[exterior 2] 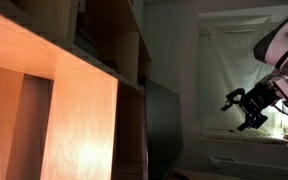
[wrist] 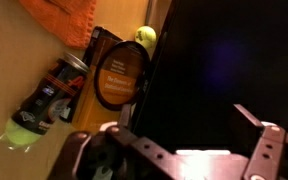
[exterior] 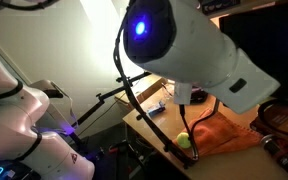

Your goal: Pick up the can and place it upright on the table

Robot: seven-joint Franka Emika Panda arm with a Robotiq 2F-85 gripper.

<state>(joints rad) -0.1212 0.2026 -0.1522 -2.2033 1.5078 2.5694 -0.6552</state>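
In the wrist view a dark can (wrist: 56, 88) lies on its side on the light brown table (wrist: 12, 55), its silver end toward the orange cloth. A green round thing (wrist: 22, 131) touches its other end. My gripper (wrist: 172, 118) is open and empty, above and to the right of the can, over a dark area. In an exterior view the gripper (exterior 2: 248, 108) hangs open in the air, far off. The table's corner (exterior: 144, 123) shows in an exterior view; the can is hidden there behind my arm.
An orange cloth (wrist: 72, 18) lies on the table by the can and also shows in an exterior view (exterior: 229, 132). A tennis ball (wrist: 146, 37) (exterior: 184, 140) and a round orange-and-black object (wrist: 118, 76) lie close by. A wooden shelf (exterior 2: 54, 100) fills an exterior view.
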